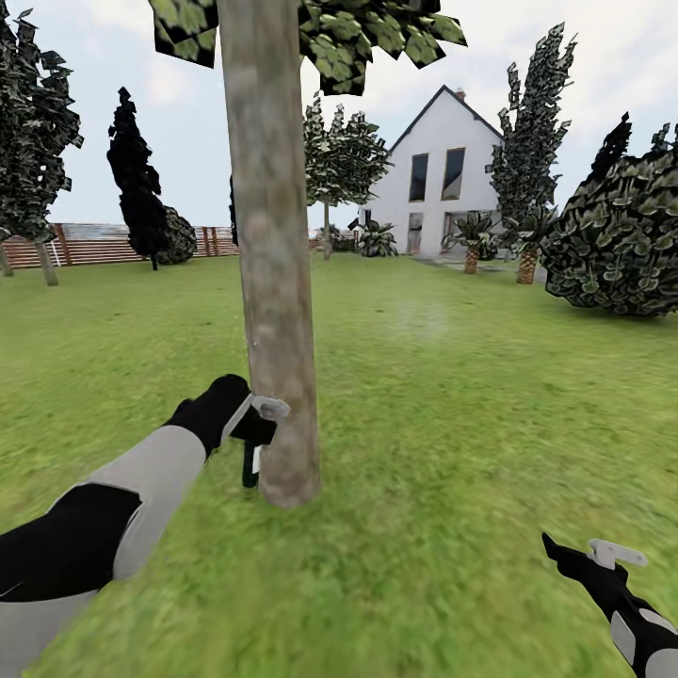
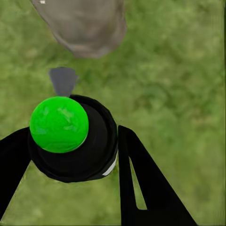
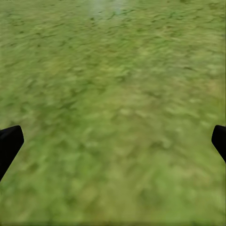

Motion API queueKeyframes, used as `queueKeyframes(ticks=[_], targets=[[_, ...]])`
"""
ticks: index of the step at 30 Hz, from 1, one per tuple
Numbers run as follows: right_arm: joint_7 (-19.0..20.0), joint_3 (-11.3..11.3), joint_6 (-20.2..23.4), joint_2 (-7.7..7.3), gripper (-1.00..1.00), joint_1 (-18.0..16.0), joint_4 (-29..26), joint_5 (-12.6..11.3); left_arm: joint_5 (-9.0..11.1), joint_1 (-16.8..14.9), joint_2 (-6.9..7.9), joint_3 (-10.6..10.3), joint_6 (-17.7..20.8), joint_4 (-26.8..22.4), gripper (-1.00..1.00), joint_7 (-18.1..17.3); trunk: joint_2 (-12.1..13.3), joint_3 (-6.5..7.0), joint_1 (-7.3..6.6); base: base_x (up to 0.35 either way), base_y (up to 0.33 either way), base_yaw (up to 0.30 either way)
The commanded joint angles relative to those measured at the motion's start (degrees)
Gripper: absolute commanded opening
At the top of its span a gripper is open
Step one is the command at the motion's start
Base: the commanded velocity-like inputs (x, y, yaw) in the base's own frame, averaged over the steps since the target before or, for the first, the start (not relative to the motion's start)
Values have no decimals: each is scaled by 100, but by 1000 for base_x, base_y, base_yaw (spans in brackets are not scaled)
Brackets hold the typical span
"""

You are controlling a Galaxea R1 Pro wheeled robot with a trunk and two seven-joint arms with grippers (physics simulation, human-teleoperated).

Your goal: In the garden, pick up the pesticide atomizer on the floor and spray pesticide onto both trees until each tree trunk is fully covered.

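Observation:
A thick grey-brown tree trunk (image 1: 273, 282) rises from the grass floor (image 1: 452, 424) just ahead of me. My left gripper (image 1: 254, 428) is low beside the trunk's base, shut on the pesticide atomizer (image 1: 250, 466), a slim black sprayer hanging below the fingers. In the left wrist view the atomizer (image 2: 70, 141) shows a round black body with a bright green cap, clamped between the black fingers (image 2: 136, 183). Its grey nozzle points toward the trunk (image 2: 84, 23), a short gap away. My right gripper (image 1: 589, 556) hovers open over bare grass, its fingertips (image 3: 9, 143) spread wide apart.
A white house (image 1: 438, 179) stands far ahead, with short palms (image 1: 471, 240) in front of it. A big leafy bush (image 1: 617, 235) sits at the right. A slatted fence (image 1: 94, 243), a dark cypress (image 1: 141, 188) and other trees (image 1: 339, 160) line the lawn's far edge.

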Motion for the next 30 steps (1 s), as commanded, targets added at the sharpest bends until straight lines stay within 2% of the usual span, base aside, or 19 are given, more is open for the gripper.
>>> queueKeyframes(ticks=[1,6,14,21,24,27,30], targets=[[0,0,-2,0,100,0,0,2,10,-126,3,0,3,3,-100,-1,1,-1,1,0,0,0],[0,-1,0,0,100,0,0,3,24,-720,4,0,38,18,-100,-8,1,-1,1,0,0,0],[0,1,0,0,100,0,0,-1,29,-1398,4,8,68,55,-100,-9,1,-1,1,0,0,0],[0,-3,-1,0,100,0,0,0,36,-2252,4,9,74,421,-100,-17,1,-1,1,0,0,0],[0,-4,0,0,100,0,0,-1,36,-2474,4,9,74,460,-100,-17,1,-1,1,0,0,0],[0,-3,0,0,100,0,0,1,43,-2920,0,14,74,777,-100,-17,1,-1,1,0,0,0],[0,-5,0,0,100,0,0,1,44,-3187,-4,17,74,955,-100,-17,1,-1,1,0,0,0]])
